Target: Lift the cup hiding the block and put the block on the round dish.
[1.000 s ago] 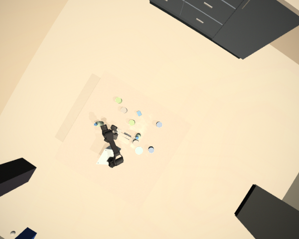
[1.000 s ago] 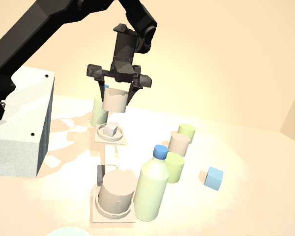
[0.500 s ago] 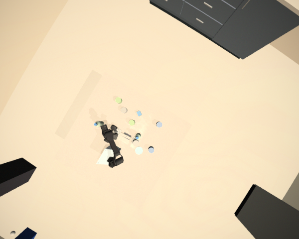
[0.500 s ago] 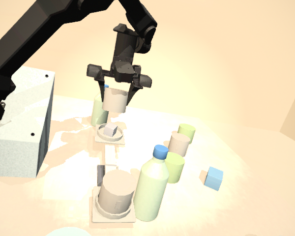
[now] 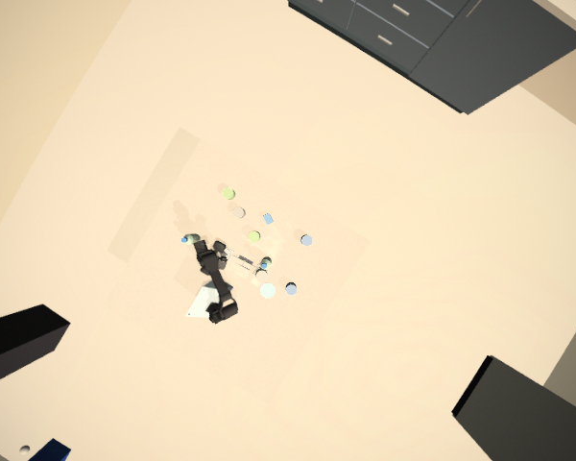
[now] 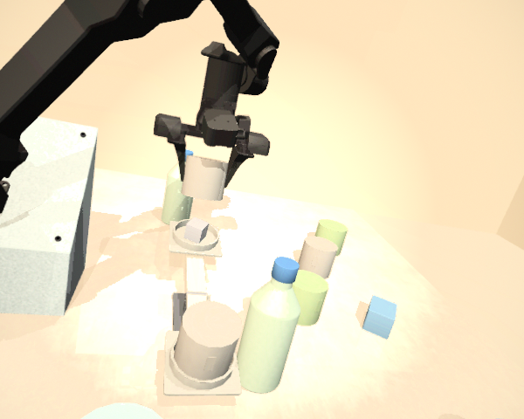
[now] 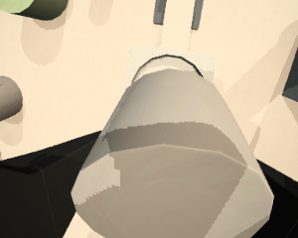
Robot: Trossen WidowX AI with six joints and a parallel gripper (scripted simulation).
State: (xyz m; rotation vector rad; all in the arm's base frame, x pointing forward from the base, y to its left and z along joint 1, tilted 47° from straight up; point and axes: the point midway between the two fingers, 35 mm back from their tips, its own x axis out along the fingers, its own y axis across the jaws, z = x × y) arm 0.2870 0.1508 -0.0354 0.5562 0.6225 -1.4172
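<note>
My gripper (image 6: 204, 182) is shut on one beige cup (image 6: 203, 173) (image 7: 169, 193), held upright above the far end of the balance (image 6: 196, 275) (image 7: 178, 25). The cup is clear of the pan. A small grey-lilac block (image 6: 196, 230) sits uncovered inside the ring of that far pan; in the wrist view the held cup hides it. The other beige cup (image 6: 210, 333) (image 5: 261, 274) stands in the ring at the near end. The round pale dish (image 5: 267, 290) (image 6: 120, 411) lies just beyond that end and is cut off in the exterior view; no cup is above it.
A bottle (image 6: 269, 333) (image 5: 267, 261) stands close beside the near cup; another bottle (image 6: 176, 198) stands behind the far pan. Green cups (image 6: 331, 234) (image 6: 309, 298), a beige cup (image 6: 317, 257) and a blue block (image 6: 379, 317) stand to the right. Two blue-grey round objects (image 5: 306, 240) (image 5: 291, 288) stand near the dish side.
</note>
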